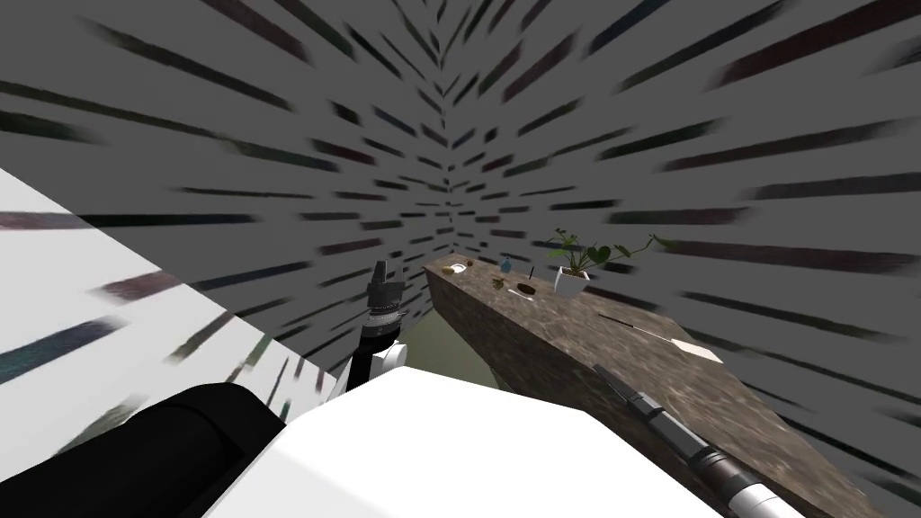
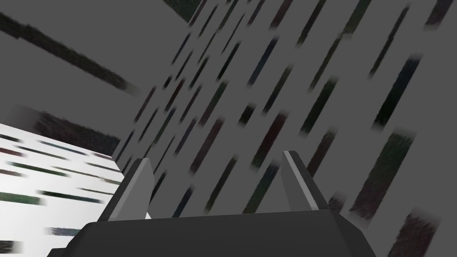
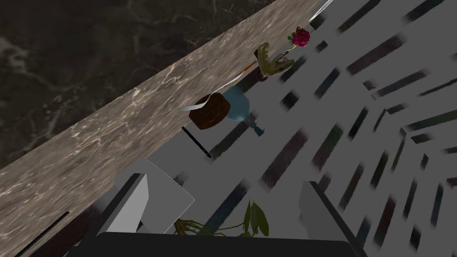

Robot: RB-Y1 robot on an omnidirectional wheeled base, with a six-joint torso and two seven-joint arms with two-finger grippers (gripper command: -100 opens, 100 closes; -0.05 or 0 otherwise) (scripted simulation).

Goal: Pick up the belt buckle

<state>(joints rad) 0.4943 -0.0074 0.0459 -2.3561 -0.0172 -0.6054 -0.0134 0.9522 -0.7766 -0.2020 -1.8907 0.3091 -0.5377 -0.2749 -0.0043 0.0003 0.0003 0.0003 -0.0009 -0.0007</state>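
So there's this long brown marbled counter point(image 1: 558, 360) with a potted plant point(image 1: 572, 281) in a white pot on it, leaves trailing toward the streaky grey wall. Just beside the plant, on its far side, lies a dark brown lump point(image 1: 526, 289). Past that are a small blue bottle point(image 1: 506, 264), a tiny brownish thing point(image 1: 497, 282) I can't make out, and a pale dish point(image 1: 457, 267). On the plant's near side lies a long-handled tool with a pale flat end. The left gripper point(image 1: 380, 267) points up, off the counter, well left of the plant. The right arm point(image 1: 710, 459) is well nearer than the plant, over the counter.
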